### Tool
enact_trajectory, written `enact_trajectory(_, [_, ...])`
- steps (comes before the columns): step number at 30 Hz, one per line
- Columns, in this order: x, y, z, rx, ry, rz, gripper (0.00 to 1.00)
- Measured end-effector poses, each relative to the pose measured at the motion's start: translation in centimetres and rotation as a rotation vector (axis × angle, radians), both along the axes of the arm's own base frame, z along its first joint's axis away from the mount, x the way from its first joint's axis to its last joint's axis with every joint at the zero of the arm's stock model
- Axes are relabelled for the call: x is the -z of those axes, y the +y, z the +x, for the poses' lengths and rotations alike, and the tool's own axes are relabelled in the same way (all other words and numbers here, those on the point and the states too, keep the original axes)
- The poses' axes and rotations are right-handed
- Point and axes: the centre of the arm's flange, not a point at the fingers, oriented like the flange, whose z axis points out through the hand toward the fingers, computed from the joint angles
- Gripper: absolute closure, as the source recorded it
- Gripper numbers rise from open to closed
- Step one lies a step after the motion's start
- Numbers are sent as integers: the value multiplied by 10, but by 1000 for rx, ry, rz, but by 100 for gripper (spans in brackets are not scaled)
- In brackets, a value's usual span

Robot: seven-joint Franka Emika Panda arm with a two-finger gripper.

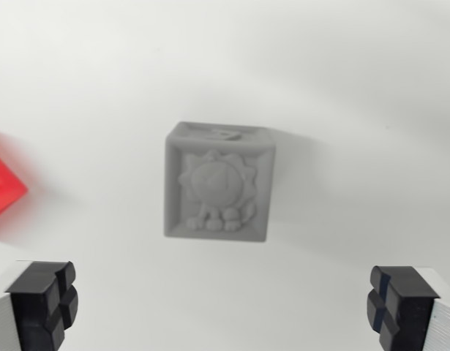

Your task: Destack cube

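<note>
Two cubes lie well apart on the white worktop (342,88): grey cube (217,183) mid-surface, red cube (4,191) at the wrist view's left edge. Destacking looks done; fingers (42,303) spread wide, empty.

Grey lion cube (218,183) sits beyond the wide-spread claw (221,307); red cube (4,186) at left.

A bare white counter (225,66) with only toy blocks on it suggests a lab or test bench, though little else shows.
</note>
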Motion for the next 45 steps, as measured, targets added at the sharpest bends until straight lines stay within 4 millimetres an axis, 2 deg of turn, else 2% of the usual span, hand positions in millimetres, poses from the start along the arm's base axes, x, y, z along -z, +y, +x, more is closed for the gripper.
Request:
enact_trajectory(22, [-83,0,-1,-1,-2,1,0])
enact_trajectory(45, [-147,0,0,-1,-1,2,0])
